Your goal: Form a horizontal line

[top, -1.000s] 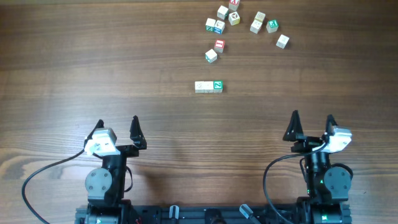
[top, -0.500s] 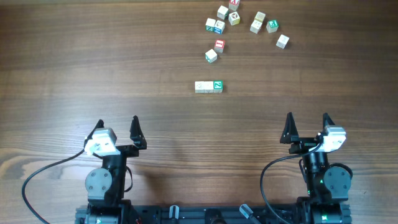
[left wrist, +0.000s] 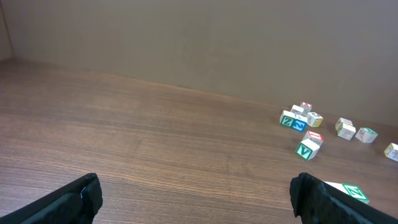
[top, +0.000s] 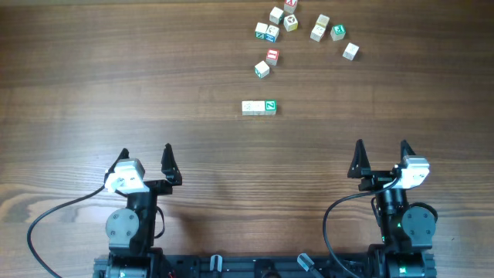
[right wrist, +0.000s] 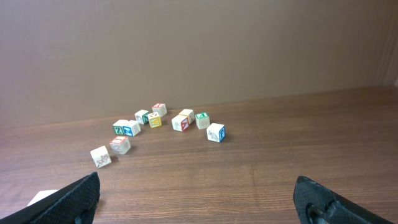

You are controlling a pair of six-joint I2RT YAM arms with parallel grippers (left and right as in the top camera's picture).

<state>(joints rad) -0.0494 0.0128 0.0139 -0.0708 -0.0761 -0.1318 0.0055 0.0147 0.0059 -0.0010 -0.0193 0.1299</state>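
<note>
From the left wrist you see only the green-marked end of the horizontal line [left wrist: 351,191]. The rest sits behind a dark finger [left wrist: 314,199] of the left gripper [left wrist: 196,182], so you cannot count its cubes there.

From the right wrist you get just one pale corner of that line at the lower left, tucked against a finger of the right gripper [right wrist: 198,180].

Both wrist views cut the fingers off at the bottom edge and show you tips only.

Overhead, the red-marked cube [top: 291,2] is sliced by the top edge, and the marks on the scattered cubes [top: 272,55] are too small for you to read.

At the left wrist view's right edge, a pale cube [left wrist: 392,151] is partly out of frame.
</note>
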